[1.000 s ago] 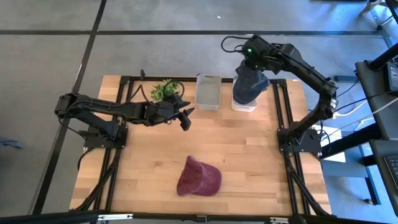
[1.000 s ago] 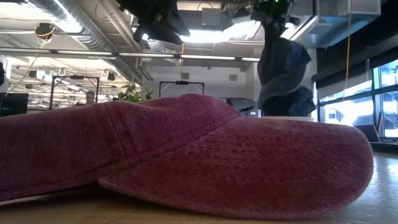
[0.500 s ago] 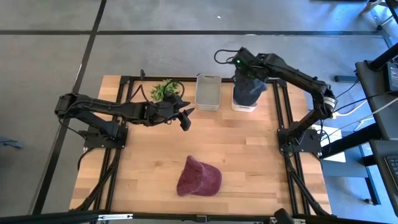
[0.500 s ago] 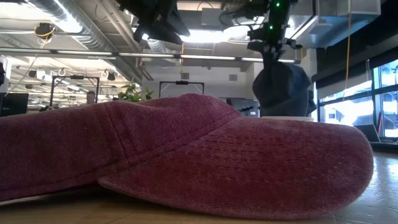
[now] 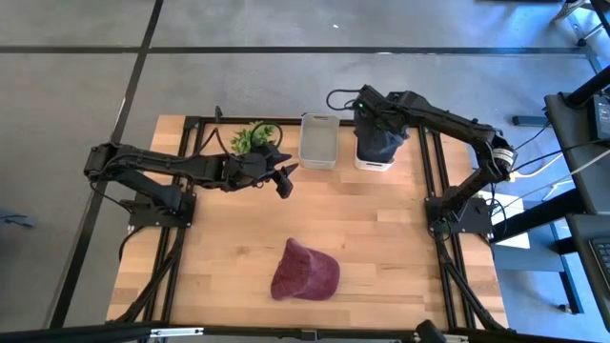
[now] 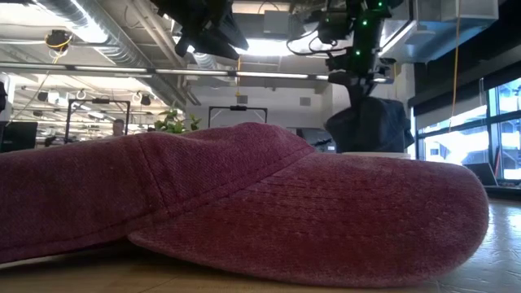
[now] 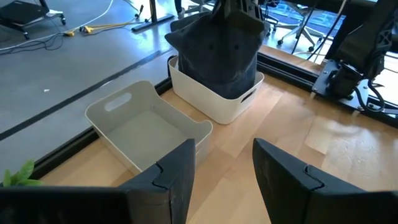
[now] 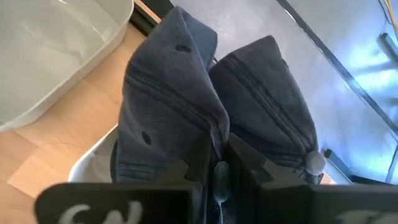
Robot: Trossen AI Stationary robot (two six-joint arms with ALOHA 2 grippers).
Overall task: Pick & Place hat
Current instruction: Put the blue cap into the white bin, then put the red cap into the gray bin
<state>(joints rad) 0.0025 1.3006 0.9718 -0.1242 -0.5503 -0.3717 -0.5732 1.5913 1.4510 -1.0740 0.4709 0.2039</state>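
Note:
A dark blue-grey hat (image 5: pixel 383 141) sits crumpled in a white bin (image 5: pixel 375 163) at the table's far right. My right gripper (image 5: pixel 372 103) stands over it, shut on its cloth. A maroon hat (image 5: pixel 305 271) lies flat on the wooden table near the near edge and fills the low view (image 6: pixel 244 203). My left gripper (image 5: pixel 284 181) hovers open left of the table's middle, touching nothing; its wrist view shows the dark hat (image 7: pixel 217 56) farther off. My right gripper (image 8: pixel 216 163) pinches a gathered fold of the dark hat's crown (image 8: pixel 208 127) between its two fingers, coming from above and pointing down. The cloth bunches up on both sides of the fingers. The hat's lower part rests inside the white bin (image 8: pixel 87 163).
An empty pale grey bin (image 5: pixel 319 140) stands just left of the white one. A small green plant (image 5: pixel 252 138) sits at the far edge behind my left arm. Black frame rails run along the table's left and right sides. Bare wood lies between the bins and the maroon hat.
My right gripper has gone down and a little toward the table's left, staying shut on the dark hat. The hat, which hung tall below the fingers above the white bin, has sunk into the bin and slumped into a lower, wider heap.

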